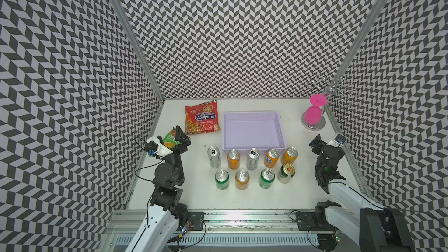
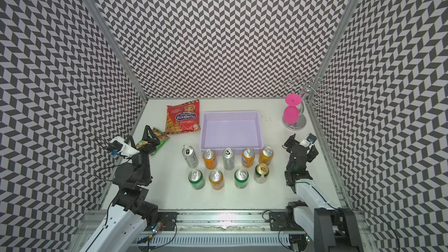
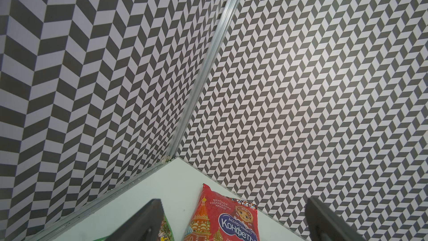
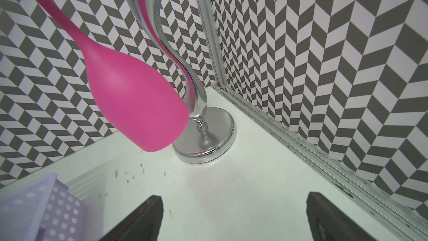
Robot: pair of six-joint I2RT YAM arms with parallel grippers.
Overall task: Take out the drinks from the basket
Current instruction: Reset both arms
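Chevron walls box in a white table (image 1: 194,200); at frame left the left gripper (image 1: 169,134) hangs spread and empty over a green snack bag (image 1: 171,139), a red bag (image 1: 202,117) beside. Centre, the basket (image 1: 252,113) sits empty, the drinks (image 1: 252,158) upright in two rows just below it, so unloading looks finished. At right the right gripper (image 1: 326,139) gapes empty. Its wrist view shows the pink goblet (image 4: 134,103) hanging clear of the table
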